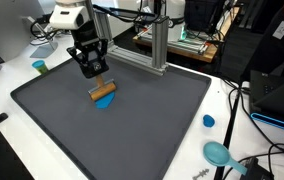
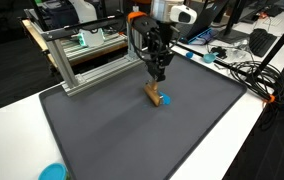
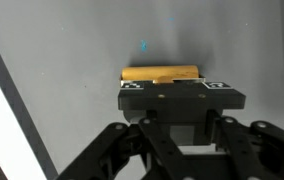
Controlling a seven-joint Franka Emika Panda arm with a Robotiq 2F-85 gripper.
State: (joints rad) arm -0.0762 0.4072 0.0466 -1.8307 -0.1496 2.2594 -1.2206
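Note:
A tan wooden cylinder (image 1: 103, 92) sits at my gripper's (image 1: 96, 76) fingertips over the dark grey mat (image 1: 152, 120), lying crosswise and slightly tilted. The jaws look shut on it. Right beside it on the mat is a small blue patch (image 1: 107, 104). From another angle the gripper (image 2: 158, 74) comes straight down onto the cylinder (image 2: 155, 94), with the blue patch (image 2: 166, 100) at its side. In the wrist view the cylinder (image 3: 160, 74) shows just beyond the black gripper (image 3: 182, 90), whose fingertips are hidden, and a tiny blue speck (image 3: 142, 45) lies farther off.
An aluminium frame (image 1: 158, 45) stands at the mat's far edge, also seen as the frame (image 2: 77, 62). On the white table are a teal scoop (image 1: 218, 153), a blue cap (image 1: 208, 121), a small teal cup (image 1: 40, 67) and cables (image 1: 247, 110).

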